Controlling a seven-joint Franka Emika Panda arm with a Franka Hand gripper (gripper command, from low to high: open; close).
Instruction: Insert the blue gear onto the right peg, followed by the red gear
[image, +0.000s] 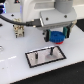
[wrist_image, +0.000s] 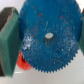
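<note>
The blue gear (wrist_image: 48, 36) is seen from the wrist view as a wide bright-blue toothed disc, with fine teeth around the rim, a small centre hole and pale scuffed or speckled patches on its face. It is clamped between the gripper (image: 56, 37) fingers (wrist_image: 8, 40); one green-padded finger is pressed against its edge on one side, and the opposite finger is cut off at the frame edge, only a sliver being seen. In the exterior view the gear is held in the air over the white table, behind the grey plate (image: 46, 56), near the plate's end at the exterior view's right, and is not touching it.

The red gear (wrist_image: 23, 63) is mostly hidden behind the blue gear in the wrist view; only a small red toothed arc is shown beside the finger. In the exterior view a thin red strip (image: 60, 43) is seen just under the blue disc; whether it rests on the white table (image: 15, 65) or is touching the blue gear cannot be told.

The right peg (image: 51, 50) is made out only as a thin dark upright on the plate, in front of the held gear; the left peg (image: 37, 54) is equally faint. Both are blurred at this size. The blue gear's hole is not lined up with the right peg. The arm's upper part is cropped by the frame.
</note>
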